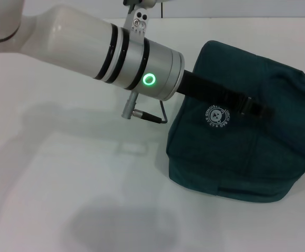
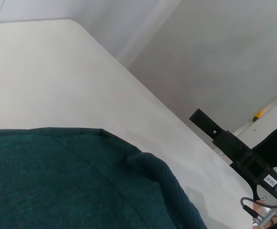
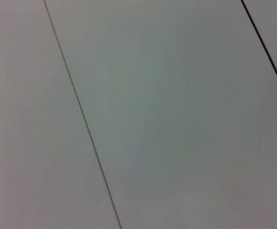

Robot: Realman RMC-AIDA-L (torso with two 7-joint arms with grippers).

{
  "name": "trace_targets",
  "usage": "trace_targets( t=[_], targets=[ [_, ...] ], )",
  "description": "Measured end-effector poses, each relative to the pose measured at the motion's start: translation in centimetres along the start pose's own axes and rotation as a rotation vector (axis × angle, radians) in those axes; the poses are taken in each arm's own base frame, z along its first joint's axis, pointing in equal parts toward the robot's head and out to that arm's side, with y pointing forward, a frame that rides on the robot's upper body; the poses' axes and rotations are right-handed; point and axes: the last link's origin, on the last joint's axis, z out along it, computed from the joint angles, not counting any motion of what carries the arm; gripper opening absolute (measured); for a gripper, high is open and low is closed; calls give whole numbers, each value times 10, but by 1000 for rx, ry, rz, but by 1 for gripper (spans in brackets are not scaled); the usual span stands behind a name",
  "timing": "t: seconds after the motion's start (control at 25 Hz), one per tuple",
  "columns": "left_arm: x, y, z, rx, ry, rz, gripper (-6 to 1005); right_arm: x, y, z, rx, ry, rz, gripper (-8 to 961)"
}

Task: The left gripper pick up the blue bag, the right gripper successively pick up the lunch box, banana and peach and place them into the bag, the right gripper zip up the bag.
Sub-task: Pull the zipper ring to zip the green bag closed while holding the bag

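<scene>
Where the white table (image 1: 63,173) meets the right half of the head view, the blue bag (image 1: 247,157) is seen lying, a dark teal fabric block with a round white logo (image 1: 217,117) on its upper face and a seam low along its base. Across its upper face the black left pincer (image 1: 250,106) is laid, reaching from a silver wrist with a green ring light (image 1: 150,80); whether its fingers are parted cannot be told. Only the left wrist view shows the bag's woven cloth (image 2: 57,181) close up, the table edge and the black right pincer beyond. Pale panels with dark seams alone are shown by the right wrist view; the right pincer is not seen there.
</scene>
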Motion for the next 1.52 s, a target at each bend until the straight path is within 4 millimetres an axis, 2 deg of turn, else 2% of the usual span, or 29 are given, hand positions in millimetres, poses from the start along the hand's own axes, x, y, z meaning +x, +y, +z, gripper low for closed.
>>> trace_targets(
  t=[0.2,0.44,0.64,1.08,1.36,1.52],
  targets=[
    [-1,0,-2,-10,13,1,182,1,1,0,-2,1,3,784],
    [0,4,-8,-58,42,-4,131,1,2,0,-2,1,5,784],
    [3,5,-21,-94,67,-14,118,1,2,1,-7,-3,6,784],
    [12,3,-70,-133,173,-18,118,1,4,9,-26,-9,6,783],
    [13,-7,-107,-93,252,-34,117,1,8,21,-69,-7,5,783],
    [9,-13,-117,-62,260,-45,118,0,9,26,-86,-5,5,783]
  ],
)
